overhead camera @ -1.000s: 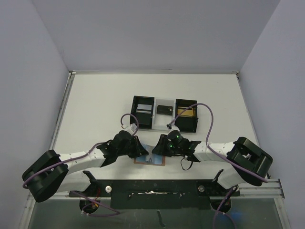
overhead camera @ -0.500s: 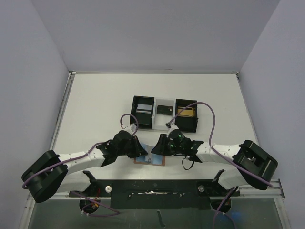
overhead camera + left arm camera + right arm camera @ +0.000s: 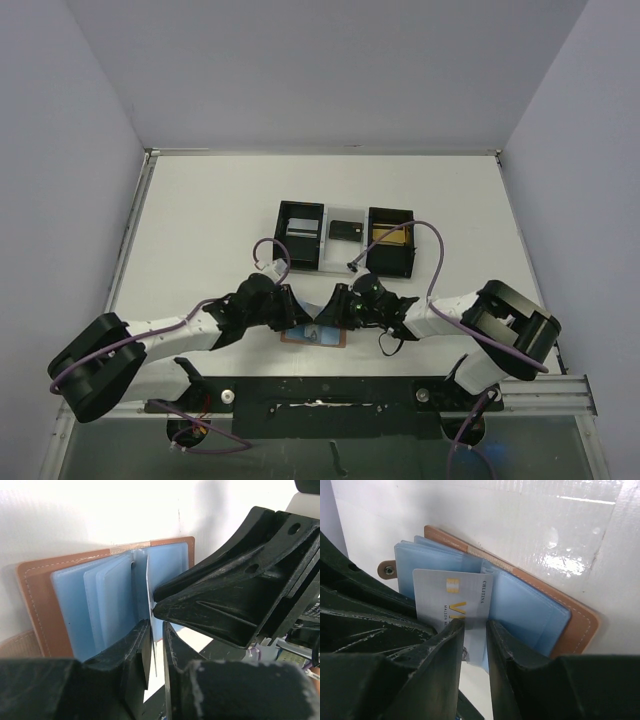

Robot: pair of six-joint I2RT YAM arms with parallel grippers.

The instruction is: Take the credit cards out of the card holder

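The card holder [image 3: 315, 337] lies open on the tabletop [image 3: 200, 230] near its front edge, blue pockets up, between the two arms. A silver-grey card [image 3: 455, 595] stands partly out of a middle pocket. Its thin edge runs into the narrow gap of the left end effector [image 3: 156, 645]; whether this one pinches the card, I cannot tell. The right end effector [image 3: 476, 640] is closing, jaws a little apart, tips close at the card's face. Farther back, two black trays and the white one between them hold a grey card [image 3: 300, 228], a black card [image 3: 346, 229] and a gold card [image 3: 389, 236].
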